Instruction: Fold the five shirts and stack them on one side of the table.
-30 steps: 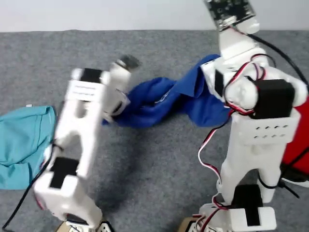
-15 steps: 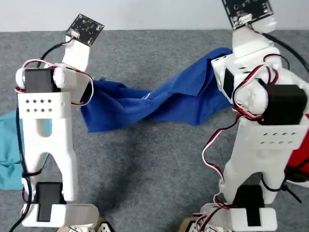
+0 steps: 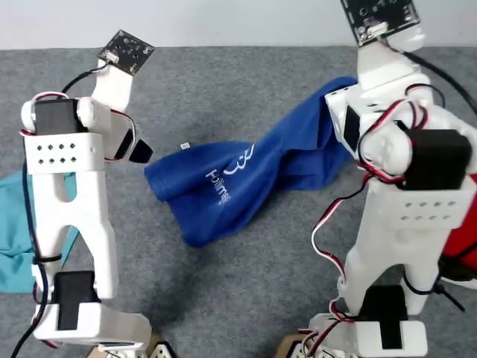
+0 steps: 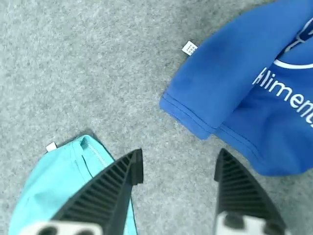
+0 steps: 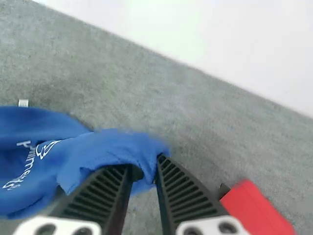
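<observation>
Status: partway, by my read. The red shirt looks neatly folded, and there's what looks like a stack under it, with something white showing.

Nearest you, at the left edge, is the teal shirt [image 3: 30,216]. It's bunched and partly cut off by the frame. It looks loose to me, but you can't confirm whether it's folded. At the right edge, about as near, is the red shirt [image 3: 463,216], mostly hidden behind the right arm, but what shows looks folded.

In the middle of the surface is the blue shirt [image 3: 231,186], the one in work. It's a twisted band of cloth running from a rumpled heap at centre across to the right arm, print showing. One hem corner and a small tag point toward the left arm. It's not flat and not folded.

Farther back:
- **Left hand** [image 4: 179,159]: spread wide and empty. It hangs over bare surface between the teal shirt's edge and the blue shirt's hem, touching neither.
- **Right hand** [image 5: 146,169]: pinched onto a bunch of the blue shirt at its far end.

Left to do, as I judge it: spread the blue shirt flat and fold it. Then do the same for teal, and add both to the stack on the right. You can clearly count three shirts here.
</observation>
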`<state>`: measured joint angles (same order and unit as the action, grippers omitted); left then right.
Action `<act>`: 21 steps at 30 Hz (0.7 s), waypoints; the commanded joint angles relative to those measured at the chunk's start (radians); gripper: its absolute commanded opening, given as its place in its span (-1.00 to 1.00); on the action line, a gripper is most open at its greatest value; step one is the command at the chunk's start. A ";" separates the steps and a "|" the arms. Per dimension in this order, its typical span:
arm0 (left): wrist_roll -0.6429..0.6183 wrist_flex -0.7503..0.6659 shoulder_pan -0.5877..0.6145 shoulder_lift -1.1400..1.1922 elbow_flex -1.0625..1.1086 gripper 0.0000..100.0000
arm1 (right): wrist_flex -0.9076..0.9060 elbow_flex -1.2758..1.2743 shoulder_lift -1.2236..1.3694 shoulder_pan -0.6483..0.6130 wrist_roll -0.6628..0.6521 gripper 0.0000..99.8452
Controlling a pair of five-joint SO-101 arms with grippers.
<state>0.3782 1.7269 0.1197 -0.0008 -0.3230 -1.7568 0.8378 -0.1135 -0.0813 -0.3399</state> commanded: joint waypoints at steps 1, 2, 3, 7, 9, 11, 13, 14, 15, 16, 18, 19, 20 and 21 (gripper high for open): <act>0.046 0.028 -0.054 -0.049 0.051 -0.51 | -0.038 -0.014 -0.038 0.008 -0.006 -0.98; 0.049 0.028 -0.083 -0.049 0.085 -0.51 | -0.038 -0.014 -0.035 0.008 -0.006 -0.98; 0.052 0.028 -0.110 -0.043 0.120 -0.51 | -0.038 -0.014 -0.031 0.008 -0.006 -0.98; 0.052 -0.002 -0.232 -0.040 0.292 -0.51 | -0.038 -0.015 -0.028 0.008 -0.006 -0.98; 0.052 -0.044 -0.281 -0.040 0.386 -0.51 | -0.038 -0.017 -0.028 0.012 -0.006 -0.98; 0.052 -0.110 -0.324 -0.038 0.481 -0.51 | -0.038 -0.017 -0.028 0.015 -0.006 -0.98; 0.052 -0.175 -0.361 -0.038 0.561 -0.51 | -0.038 -0.017 -0.028 0.015 -0.006 -0.98; 0.052 -0.204 -0.379 -0.038 0.595 -0.51 | -0.038 -0.017 -0.028 0.015 -0.006 -0.98; 0.049 -0.224 -0.396 -0.038 0.621 -0.51 | -0.038 -0.017 -0.028 0.015 -0.006 -0.98; 0.048 -0.238 -0.416 -0.038 0.642 -0.51 | -0.038 -0.017 -0.028 0.015 -0.006 -0.98; 0.046 -0.252 -0.451 -0.038 0.673 -0.51 | -0.038 -0.017 -0.027 0.015 -0.006 -0.98; 0.046 -0.259 -0.468 -0.038 0.685 -0.51 | -0.038 -0.017 -0.027 0.015 -0.006 -0.98; 0.044 -0.272 -0.483 -0.038 0.699 -0.51 | -0.038 -0.017 -0.027 0.015 -0.006 -0.98; 0.032 -0.287 -0.494 -0.038 0.713 -0.51 | -0.038 -0.017 -0.027 0.015 -0.006 -0.98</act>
<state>0.4181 1.4799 -0.3345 -0.0084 0.3705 -1.7568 0.8178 -0.1120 -0.0798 -0.3414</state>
